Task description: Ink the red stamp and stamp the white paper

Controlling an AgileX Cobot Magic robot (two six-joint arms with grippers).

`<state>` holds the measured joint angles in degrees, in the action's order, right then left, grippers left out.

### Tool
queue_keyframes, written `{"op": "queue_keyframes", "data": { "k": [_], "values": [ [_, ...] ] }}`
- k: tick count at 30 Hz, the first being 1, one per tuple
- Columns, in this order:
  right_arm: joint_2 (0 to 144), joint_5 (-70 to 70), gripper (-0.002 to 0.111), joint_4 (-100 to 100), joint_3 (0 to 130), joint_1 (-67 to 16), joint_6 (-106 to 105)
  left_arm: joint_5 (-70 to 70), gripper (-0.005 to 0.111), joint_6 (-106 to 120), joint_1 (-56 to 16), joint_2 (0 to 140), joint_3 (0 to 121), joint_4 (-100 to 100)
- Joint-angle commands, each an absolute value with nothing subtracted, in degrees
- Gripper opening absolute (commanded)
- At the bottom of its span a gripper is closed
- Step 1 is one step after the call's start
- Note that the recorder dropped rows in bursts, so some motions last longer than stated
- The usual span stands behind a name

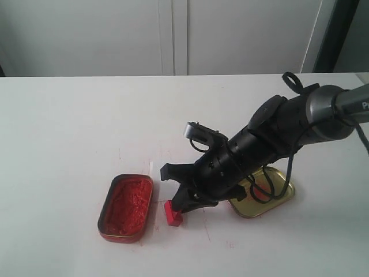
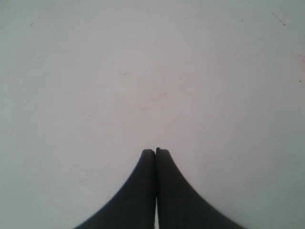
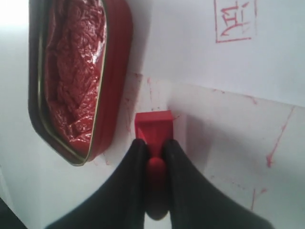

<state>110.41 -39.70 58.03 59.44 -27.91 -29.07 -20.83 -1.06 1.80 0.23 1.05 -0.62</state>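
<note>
The red stamp (image 3: pixel 153 125) is held tilted at the tabletop, between the ink tin and the white paper; it also shows as a small red block (image 1: pixel 172 215) in the exterior view. My right gripper (image 3: pixel 152 143) is shut on its knobbed handle, reaching in from the right (image 1: pixel 183 202). The white paper (image 3: pixel 228 57) lies just past the stamp and carries a red square imprint (image 3: pixel 234 21). In the exterior view the arm hides most of the paper. My left gripper (image 2: pixel 155 151) is shut on nothing over bare white table and is out of the exterior view.
An open oblong tin of red ink paste (image 1: pixel 125 208) (image 3: pixel 71 76) sits close to the left of the stamp. A gold tin lid with red smears (image 1: pixel 262 193) lies to the right, under the right arm. Red smears mark the tabletop (image 3: pixel 276 143) near the stamp.
</note>
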Motion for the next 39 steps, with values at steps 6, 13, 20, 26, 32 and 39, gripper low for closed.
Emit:
{"op": "queue_keyframes", "data": {
  "k": [6, 13, 20, 26, 32, 39],
  "values": [
    [110.3, -38.5, 0.023, 58.1, 59.2, -27.4, -28.0, -20.8, 0.0, -1.2, 1.4, 0.0, 0.6, -0.4],
    [109.7, -35.6, 0.041, 56.2, 59.2, -27.4, -24.7, -20.8, 0.0, -1.2, 1.4, 0.0, 0.6, -0.4],
    [106.7, -32.7, 0.041, 42.3, 59.2, -27.4, -14.8, -20.8, 0.0, -1.2, 1.4, 0.0, 0.6, -0.4],
    [105.1, -32.1, 0.041, 38.7, 59.2, -27.4, -11.7, -20.8, 0.0, -1.2, 1.4, 0.0, 0.6, -0.4],
    [102.7, -30.9, 0.041, 38.7, 59.2, -27.4, -11.6, -20.8, 0.0, -1.2, 1.4, 0.0, 0.6, -0.4],
    [99.5, -33.1, 0.015, 38.7, 59.2, -27.4, -11.6, -20.8, 0.0, -1.2, 1.4, 0.0, 0.6, -0.4]
  ]
}}
